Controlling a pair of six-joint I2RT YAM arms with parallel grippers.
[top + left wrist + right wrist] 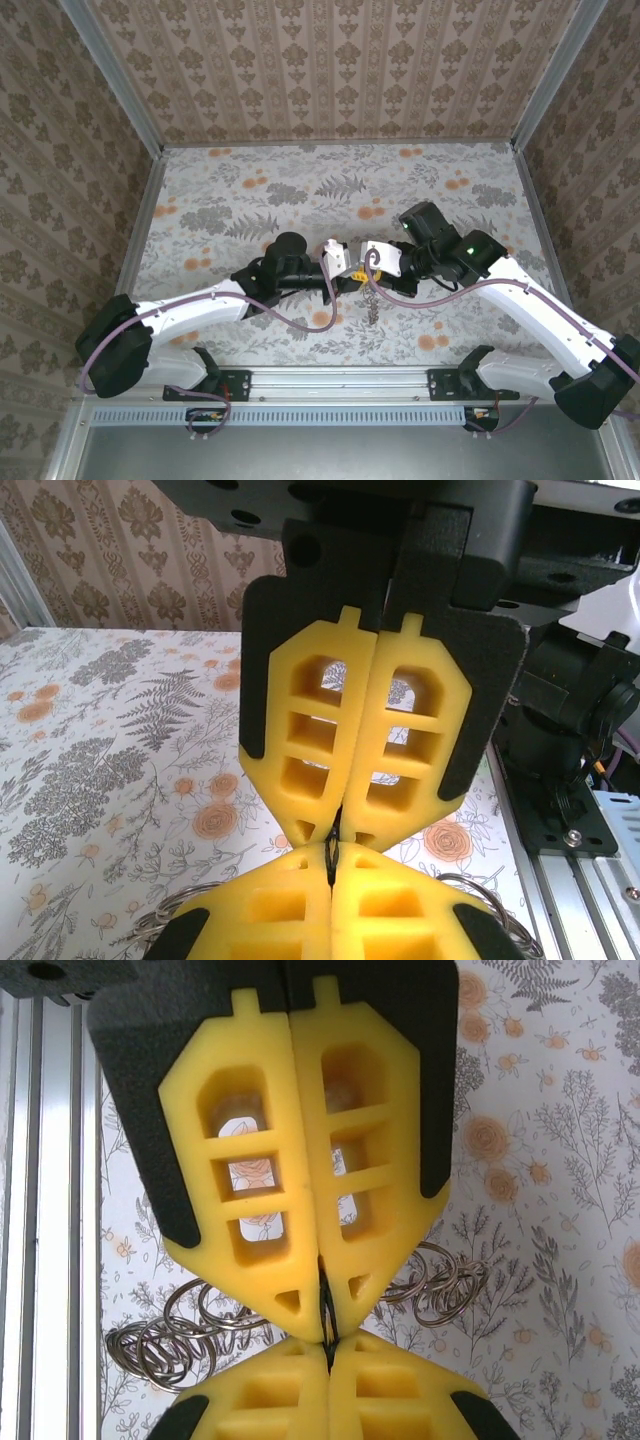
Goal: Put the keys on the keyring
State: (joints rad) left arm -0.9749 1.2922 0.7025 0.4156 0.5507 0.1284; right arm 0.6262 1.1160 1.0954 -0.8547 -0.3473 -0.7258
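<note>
You have both grippers nose to nose above the floral tabletop (560, 1160), their tips touching. In the left wrist view your left gripper (330, 868) hangs down from the top edge with its two yellow fingers (225, 900) pressed flat together, no gap along the seam. The right gripper (335, 832) rises opposite it, tips pointing up at yours, and its jaws are closed the same way. The right wrist view mirrors this: the right gripper (328, 1350) hangs from the top with its jaws together, and the left one faces it from below. A thin dark sliver (324, 1305) runs along both seams just where the four tips meet. It looks to be one loop of the keys (150, 1345) seen edge-on and pinched by both pairs at once, though the view is too tight to be sure. The keys, a string of linked grey wire loops, spill out on either side of the closed tips. A thicker coil sits on one flank, beside the outer face of a finger, and a smaller cluster (440, 1285) sits on the other flank, both tucked behind the fingers. From overhead a short strand (372, 305) shows just beneath the point where the jaws meet.
</note>
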